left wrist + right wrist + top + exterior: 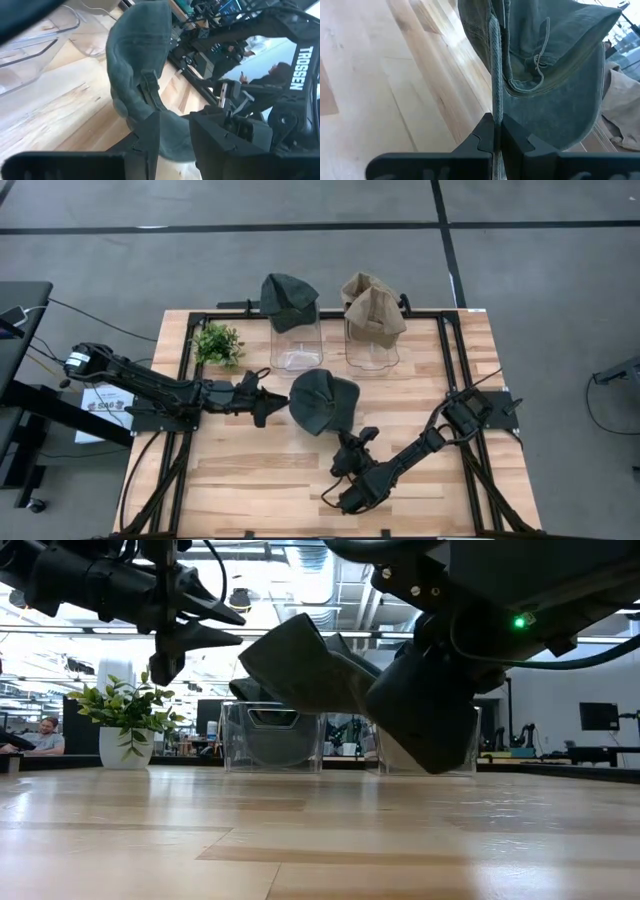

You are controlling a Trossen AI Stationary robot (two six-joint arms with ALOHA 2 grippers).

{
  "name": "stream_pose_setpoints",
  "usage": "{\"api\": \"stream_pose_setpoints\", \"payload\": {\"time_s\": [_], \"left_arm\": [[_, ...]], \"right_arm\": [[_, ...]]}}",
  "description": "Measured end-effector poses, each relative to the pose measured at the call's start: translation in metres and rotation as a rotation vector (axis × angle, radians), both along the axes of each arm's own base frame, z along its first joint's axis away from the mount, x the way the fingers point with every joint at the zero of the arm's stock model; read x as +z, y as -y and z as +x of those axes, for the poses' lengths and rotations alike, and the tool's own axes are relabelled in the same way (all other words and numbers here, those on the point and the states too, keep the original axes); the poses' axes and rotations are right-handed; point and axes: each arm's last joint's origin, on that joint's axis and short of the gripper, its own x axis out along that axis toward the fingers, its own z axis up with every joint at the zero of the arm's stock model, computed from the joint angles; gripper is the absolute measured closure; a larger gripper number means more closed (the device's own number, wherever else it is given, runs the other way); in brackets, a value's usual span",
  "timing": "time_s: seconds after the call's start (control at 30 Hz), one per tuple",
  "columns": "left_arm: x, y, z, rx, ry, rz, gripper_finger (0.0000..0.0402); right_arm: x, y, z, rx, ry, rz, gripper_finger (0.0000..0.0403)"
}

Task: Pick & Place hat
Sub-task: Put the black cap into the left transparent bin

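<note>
Right claw [496, 131] pinches the green hat [322, 400] by its brim, lifted off the worktop [260, 475] for carrying; left claw [272, 403] waits beside, part-open.

The floor [300, 250] is grey concrete with dark lines; behind the wooden bench [300, 840], ceiling lights [300, 580] and desks with monitors [598, 716].

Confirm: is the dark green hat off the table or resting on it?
Off the table. The right gripper is shut on the hat brim, and the low view shows the hat hanging above the table.
</note>
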Motion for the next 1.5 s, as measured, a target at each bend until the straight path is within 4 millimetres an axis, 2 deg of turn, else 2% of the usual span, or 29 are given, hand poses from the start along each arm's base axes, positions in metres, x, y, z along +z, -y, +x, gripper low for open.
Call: {"api": "stream_pose_setpoints", "payload": {"time_s": [0.7,1.13,1.5], "left_arm": [[-0.006,-0.019,0.001,0.101,-0.05,-0.037,0.03],[-0.005,-0.019,0.001,0.115,-0.034,-0.089,0.03],[-0.005,-0.017,0.002,0.045,-0.046,-0.014,0.03]], "right_arm": [[0.001,-0.007,-0.001,0.031,0.034,-0.025,0.0399],[0.001,-0.005,0.001,0.024,0.041,-0.023,0.0399],[0.001,-0.005,0.001,0.023,0.041,-0.022,0.0399]]}}
